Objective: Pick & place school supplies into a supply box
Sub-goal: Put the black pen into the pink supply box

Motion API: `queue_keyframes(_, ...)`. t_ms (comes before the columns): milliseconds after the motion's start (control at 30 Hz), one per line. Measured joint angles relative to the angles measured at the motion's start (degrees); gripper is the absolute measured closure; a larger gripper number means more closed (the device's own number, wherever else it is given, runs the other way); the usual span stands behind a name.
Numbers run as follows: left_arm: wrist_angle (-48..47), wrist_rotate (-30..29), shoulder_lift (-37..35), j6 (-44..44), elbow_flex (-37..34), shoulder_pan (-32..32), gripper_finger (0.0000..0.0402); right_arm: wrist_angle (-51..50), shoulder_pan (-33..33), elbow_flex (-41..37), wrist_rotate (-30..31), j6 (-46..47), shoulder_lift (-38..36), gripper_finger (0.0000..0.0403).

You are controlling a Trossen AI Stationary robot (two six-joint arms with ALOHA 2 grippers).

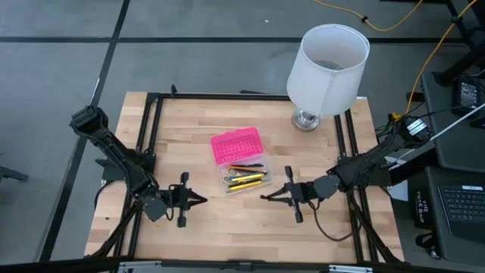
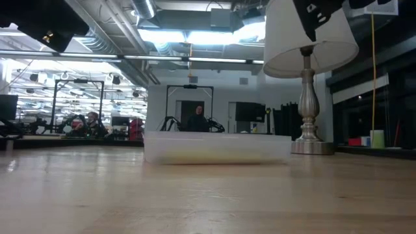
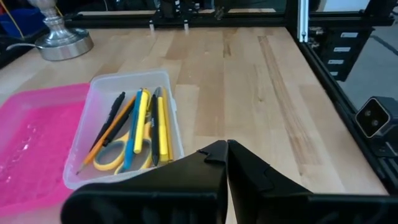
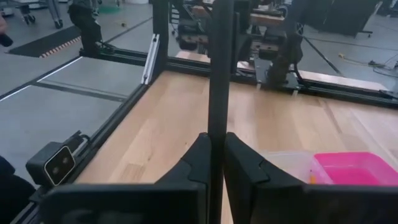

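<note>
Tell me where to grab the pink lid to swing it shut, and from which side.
Grip the pink lid at its free long edge, the far one nearest the lamp, coming from above. It lies flat, open, joined to the clear base along its near edge, so only the far edge can lift. The left gripper looks as well placed as the right.

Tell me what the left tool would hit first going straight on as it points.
Probably the right tool, facing it tip to tip. The left tool seems aimed just beside the supply box, though only narrowly.
</note>
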Motion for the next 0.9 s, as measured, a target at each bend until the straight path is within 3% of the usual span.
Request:
queue_keyframes(433, 0.0, -0.61, 0.0, -0.59, 0.0, 0.02, 0.0396, 0.42, -1.4, 0.01, 0.0, -2.59, 0.01, 0.0376)
queue_keyframes(900, -0.02, -1.92, 0.0, -0.17, 0.0, 0.02, 0.0396, -1.14, -13.79, 0.07, -6.07, -7.04, 0.04, 0.0373)
